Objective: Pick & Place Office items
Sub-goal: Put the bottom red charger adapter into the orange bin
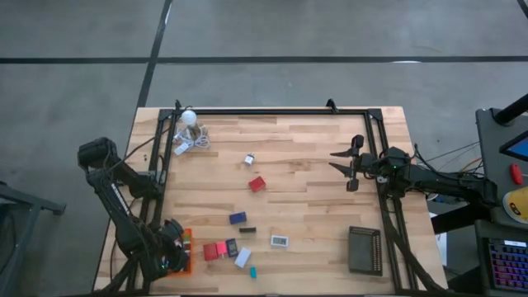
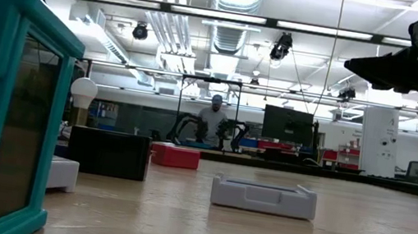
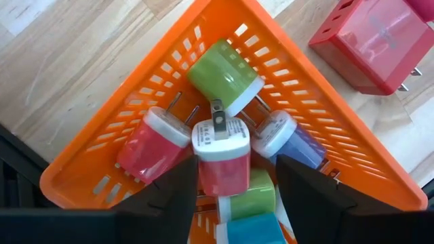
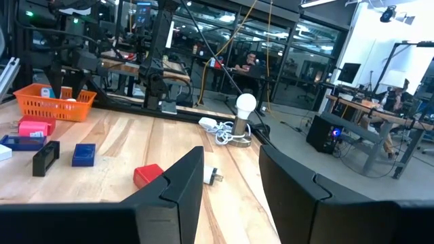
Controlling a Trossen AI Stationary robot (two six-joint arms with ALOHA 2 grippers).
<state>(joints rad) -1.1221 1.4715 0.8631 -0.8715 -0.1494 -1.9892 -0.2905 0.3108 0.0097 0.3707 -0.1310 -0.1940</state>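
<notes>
Risk: we see the left claw (image 3: pixel 230 196) spread over the orange tray (image 3: pixel 102 169); the red plug (image 3: pixel 220 159) may topple out.

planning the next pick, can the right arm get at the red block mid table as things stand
Probably yes: the right gripper hovers open over bare table, and the red block lies alone with nothing between them.

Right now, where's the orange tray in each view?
High: tray bottom left, at the table's corner.
Low: not in it.
Left wrist: tray fills most of the picture.
Right wrist: tray far left.
Landmark: bulb, in all but left wrist.
</notes>
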